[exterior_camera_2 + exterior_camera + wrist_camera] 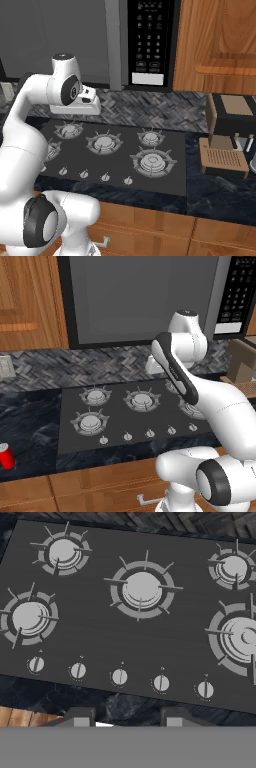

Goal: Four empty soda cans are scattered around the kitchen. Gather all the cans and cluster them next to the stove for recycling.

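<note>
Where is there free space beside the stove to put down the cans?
Left of the stove, the dark counter is bare from the backsplash down to the one soda can near its front edge. Right of the stove, a bare strip of counter runs along the front; behind it the coffee machine crowds the space.

In front of me runs a dark marbled stone counter [30, 421] over brown wooden drawer fronts [210, 235]. Behind it the wall has grey herringbone tiles [75, 368]. Above hang brown wooden cabinets [220, 45] beside a grey microwave with black keypad [150, 40]. A brown coffee machine [227, 135] stands near the counter's right edge.
</note>
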